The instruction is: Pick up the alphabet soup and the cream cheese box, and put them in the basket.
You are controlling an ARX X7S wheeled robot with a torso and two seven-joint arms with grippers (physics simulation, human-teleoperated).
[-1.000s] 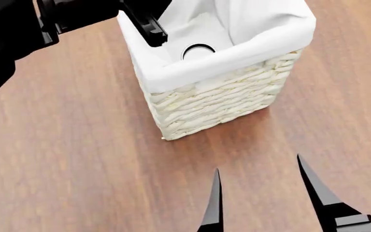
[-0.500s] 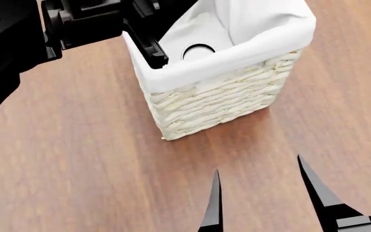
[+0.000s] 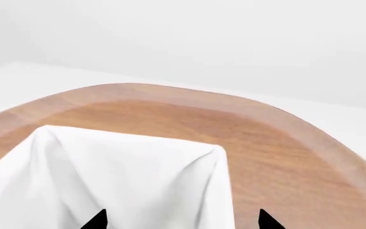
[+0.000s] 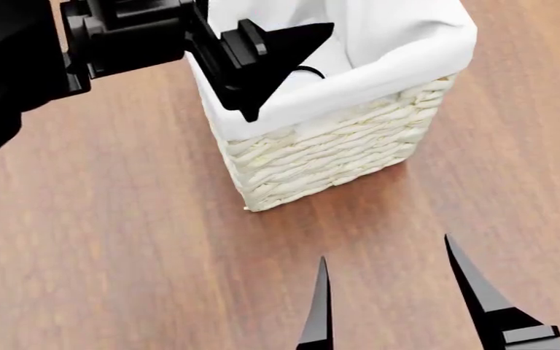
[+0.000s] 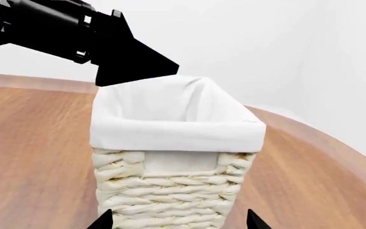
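i see the wooden table (image 4: 105, 240) under everything, its curved edge showing in both wrist views. the wicker basket (image 4: 329, 157) is the biggest thing on it, standing upright with its white cloth lining (image 4: 397, 44) folded over the rim. inside it, just past my left fingertips in the head view, a dark round rim of a can (image 4: 309, 71) peeks out against the lining; i cannot read any label on it. i cannot find the cream cheese box in any view.

my left gripper (image 4: 282, 62) hangs over the basket's near-left corner, above the rim, its black fingers (image 4: 260, 51) pointing in over the opening. from the left wrist view the two tips sit well apart with only white lining between them, so it is spread and holding nothing.

my right gripper (image 4: 387, 292) hovers over bare table on the near side of the basket, well apart from the wicker wall. its two pointed fingers (image 4: 475, 292) stand wide, released, with nothing but wood grain between them.
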